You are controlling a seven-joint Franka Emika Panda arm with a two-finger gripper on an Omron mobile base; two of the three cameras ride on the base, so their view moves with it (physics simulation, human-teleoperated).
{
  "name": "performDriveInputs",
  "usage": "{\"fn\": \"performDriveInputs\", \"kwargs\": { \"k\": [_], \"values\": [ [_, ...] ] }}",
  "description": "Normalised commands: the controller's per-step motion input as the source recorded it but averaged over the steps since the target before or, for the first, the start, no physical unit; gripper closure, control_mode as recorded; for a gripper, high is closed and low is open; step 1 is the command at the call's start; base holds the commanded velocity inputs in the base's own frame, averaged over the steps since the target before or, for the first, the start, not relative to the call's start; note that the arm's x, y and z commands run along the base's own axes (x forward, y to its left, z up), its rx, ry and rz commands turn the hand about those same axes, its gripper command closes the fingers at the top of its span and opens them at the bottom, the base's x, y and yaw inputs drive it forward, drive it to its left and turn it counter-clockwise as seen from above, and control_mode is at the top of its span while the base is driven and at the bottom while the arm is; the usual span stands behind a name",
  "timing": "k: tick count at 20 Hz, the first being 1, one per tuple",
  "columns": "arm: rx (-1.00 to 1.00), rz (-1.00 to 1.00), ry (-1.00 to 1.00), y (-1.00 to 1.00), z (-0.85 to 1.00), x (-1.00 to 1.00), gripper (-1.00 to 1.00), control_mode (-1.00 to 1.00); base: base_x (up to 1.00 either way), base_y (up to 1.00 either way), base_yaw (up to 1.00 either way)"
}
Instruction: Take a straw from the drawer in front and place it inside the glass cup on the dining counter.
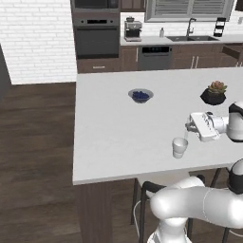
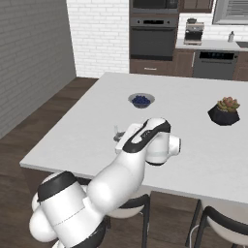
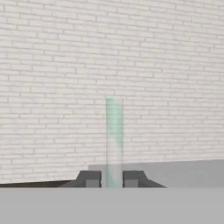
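Hand view shows you the straw pinched between the clenched end effector tips, pointing up across the view of the brick wall. From the left base view, the end effector hangs just above and right of the glass cup, near the table's near edge. Your risk: the straw is nearly upright, but releasing now could drop it beside the rim. The cup looks empty; the grey bowl farther back holds dark blue contents.

On the table, the glass cup stands at lower right of the left base view, the bowl above centre, the potted plant at right.
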Motion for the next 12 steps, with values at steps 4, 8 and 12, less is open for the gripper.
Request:
{"fn": "performDriveInputs", "kwargs": {
  "k": [4, 8, 12],
  "values": [
    [0.0, 0.0, 0.0, -0.13, -0.12, 0.19, 1.0, -1.0, 0.0, 0.0, 0.0],
    [0.0, 0.0, 0.0, -0.03, -0.08, 0.26, 1.0, -1.0, 0.0, 0.0, 0.0],
    [0.0, 0.0, 0.0, 0.0, -0.14, 0.27, 1.0, -1.0, 0.0, 0.0, 0.0]
  ]
}}
